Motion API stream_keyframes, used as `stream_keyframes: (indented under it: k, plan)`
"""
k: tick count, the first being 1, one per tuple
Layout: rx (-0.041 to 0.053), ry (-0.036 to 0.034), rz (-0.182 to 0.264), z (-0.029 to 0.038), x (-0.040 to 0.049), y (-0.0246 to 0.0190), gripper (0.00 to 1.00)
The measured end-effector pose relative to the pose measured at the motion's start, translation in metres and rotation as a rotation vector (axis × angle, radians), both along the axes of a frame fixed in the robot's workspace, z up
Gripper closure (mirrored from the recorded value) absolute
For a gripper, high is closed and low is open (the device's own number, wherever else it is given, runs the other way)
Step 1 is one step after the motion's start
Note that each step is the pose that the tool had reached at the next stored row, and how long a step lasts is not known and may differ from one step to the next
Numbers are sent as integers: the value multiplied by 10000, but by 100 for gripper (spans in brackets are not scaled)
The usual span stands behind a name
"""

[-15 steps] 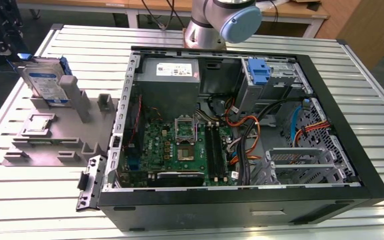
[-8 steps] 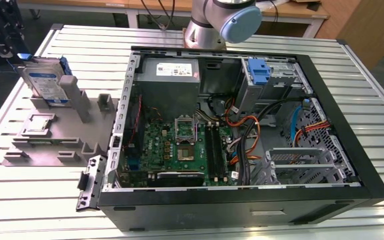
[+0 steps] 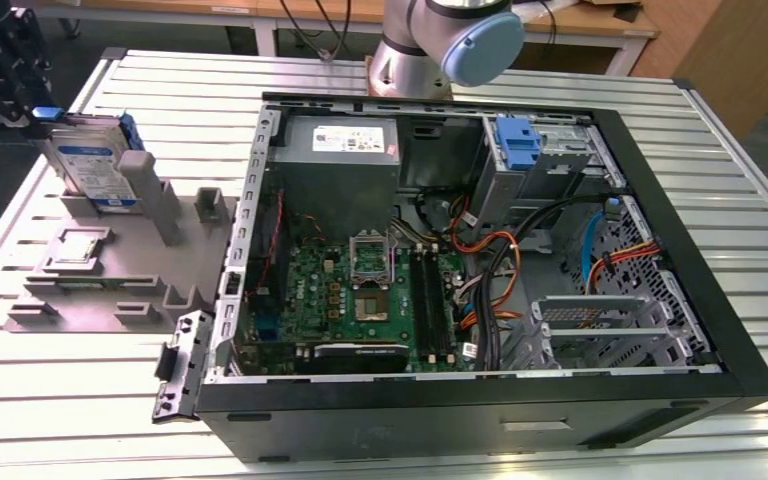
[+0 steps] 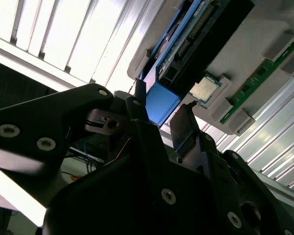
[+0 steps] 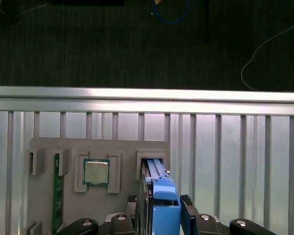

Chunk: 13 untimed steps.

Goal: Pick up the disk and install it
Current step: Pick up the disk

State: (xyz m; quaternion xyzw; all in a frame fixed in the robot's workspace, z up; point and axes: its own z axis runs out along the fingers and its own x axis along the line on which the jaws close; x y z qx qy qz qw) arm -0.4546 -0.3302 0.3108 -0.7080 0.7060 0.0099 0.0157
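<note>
1 tool (image 5: 160,199): part open around the blue end of the disk's frame; a finger (image 5: 187,210) stands on each side, not yet closed on it
disk (image 3: 95,160): stands on edge in a slot of the grey fixture (image 3: 104,275); its labelled face shows in the exterior view
long axis: upright, running from the slot straight up into the tool
which way: the disk lies directly below the tool and in line with it, not beside it; the fingers are at the top end
fixture: rests on the slatted surface (image 3: 157,75), just beside the open computer case (image 3: 491,425), on the exterior view's left of it
neighbours: 1 processor chip (image 5: 96,172) and 1 green memory stick (image 5: 57,196) sit in their own pockets, apart from the disk's slot
judgement: the grasp is not yet made; the disk has not left its slot
</note>
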Motion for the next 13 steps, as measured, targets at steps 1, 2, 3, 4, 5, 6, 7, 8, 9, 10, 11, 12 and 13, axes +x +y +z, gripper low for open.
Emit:
stream_keyframes:
  k: [1,2,3,4,5,6,7,8,9,10,11,12,13]
  plan:
    - [0,1,0,-6,-1,-1,53]
    - [0,3,0,-7,-1,-2,53]
    - [0,4,0,-7,-1,-2,53]
    - [1,4,1,-7,0,-2,53]
    - [2,2,1,-8,0,-2,53]
    - [2,1,2,-9,0,-2,53]
    - [1,1,1,-9,0,-2,53]
    - [2,1,2,-9,0,-2,53]
    - [2,1,2,-9,0,-2,53]
    - [1,1,2,-9,0,-2,53]
    - [2,1,2,-9,0,-2,53]
    - [2,1,2,-9,0,-2,53]
    - [1,2,2,-9,0,-2,53]
